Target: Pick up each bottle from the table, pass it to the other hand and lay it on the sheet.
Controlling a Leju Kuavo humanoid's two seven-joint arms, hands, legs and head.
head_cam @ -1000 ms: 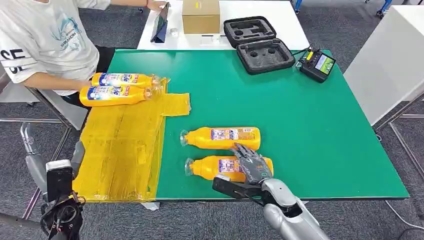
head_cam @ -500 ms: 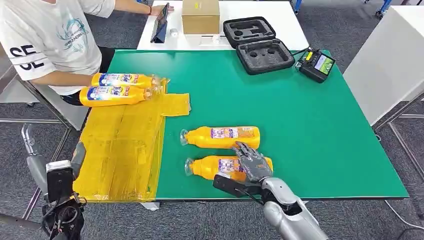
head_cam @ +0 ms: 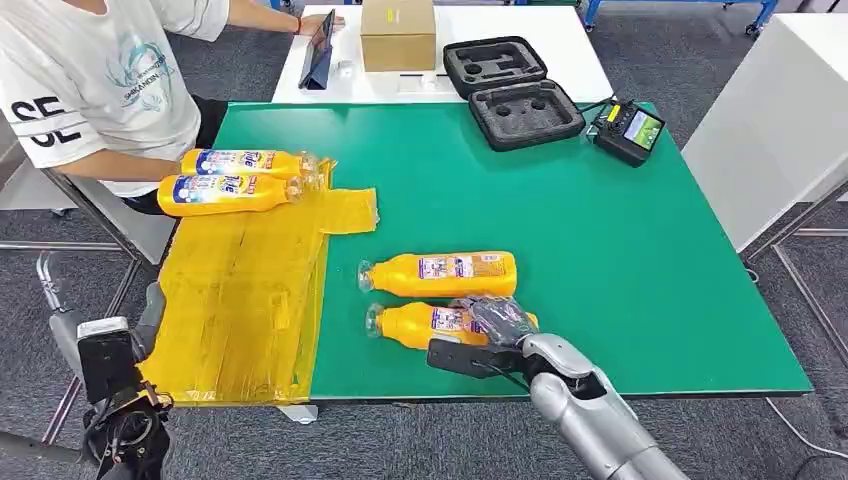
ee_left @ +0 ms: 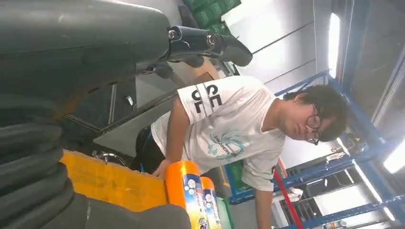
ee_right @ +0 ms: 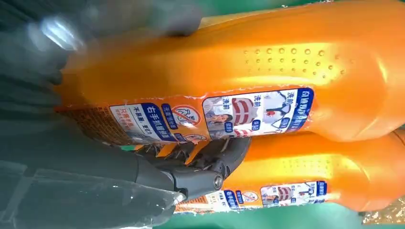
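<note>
Two orange bottles lie side by side near the green table's (head_cam: 620, 260) front edge. My right hand (head_cam: 500, 325) grips the nearer bottle (head_cam: 420, 325), fingers curled over its body and thumb at its near side; the bottle rests on the table. The farther bottle (head_cam: 440, 274) lies free just behind. In the right wrist view the gripped bottle (ee_right: 286, 71) sits tight against the hand, the other bottle (ee_right: 310, 176) beside it. Two more bottles (head_cam: 225, 190) lie at the far end of the yellow sheet (head_cam: 240, 290). My left hand (head_cam: 110, 400) is held open, raised well above table height, off the table's near left corner.
A person (head_cam: 80, 90) sits at the far left, an arm by the sheet's bottles. At the back stand a cardboard box (head_cam: 398, 33), a tablet (head_cam: 320, 45), an open black foam case (head_cam: 515, 90) and a controller (head_cam: 630, 130). A white table (head_cam: 780, 100) stands to the right.
My right hand's fingers, stretched flat over the near bottle before, have curled down around it. The bottle has shifted slightly. The left arm has not moved.
</note>
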